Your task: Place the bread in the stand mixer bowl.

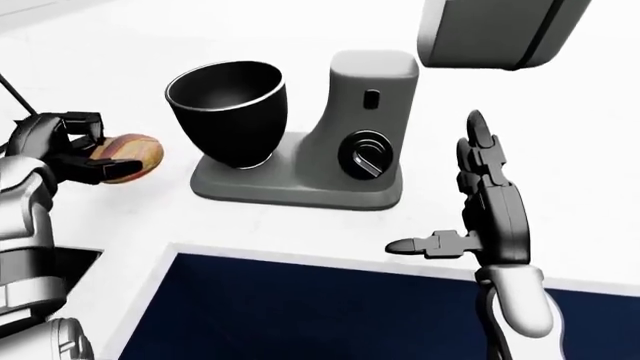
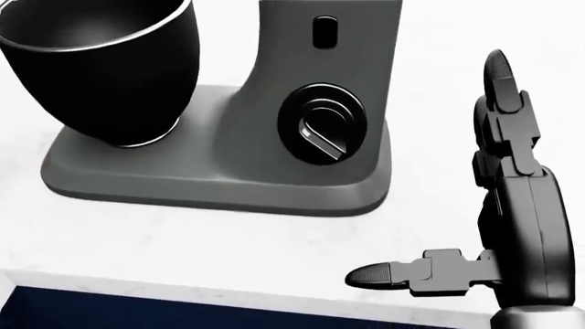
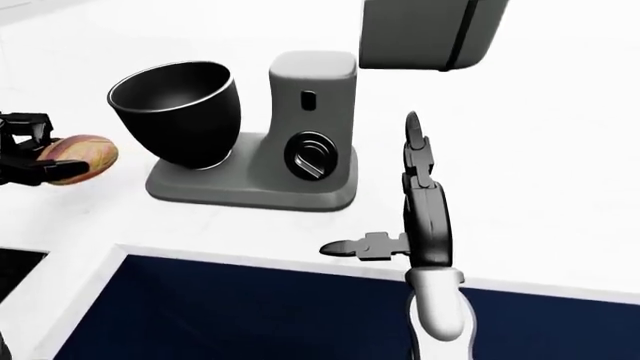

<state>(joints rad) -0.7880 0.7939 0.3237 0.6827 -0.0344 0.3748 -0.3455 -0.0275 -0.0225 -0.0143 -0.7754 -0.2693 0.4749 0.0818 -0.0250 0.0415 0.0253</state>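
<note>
Now: left hand (image 1: 68, 144) pinching bread (image 1: 130, 154) left of bowl (image 1: 228, 111) | right hand (image 1: 480, 217) spread, idle | bread likely light, soft; grip mid-loaf gently.

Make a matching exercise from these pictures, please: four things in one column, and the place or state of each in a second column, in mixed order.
Things:
1. bread
2. mixer bowl
3. right hand
4. mixer dial

Places or states:
A. black and empty, standing on the grey mixer base
B. open, fingers stretched upward, holding nothing
C. round, on the side of the grey column
D. held in the fingers of the left hand, left of the bowl in the left-eye view

Pairs: 1-D, 2-A, 3-B, 4-C
</note>
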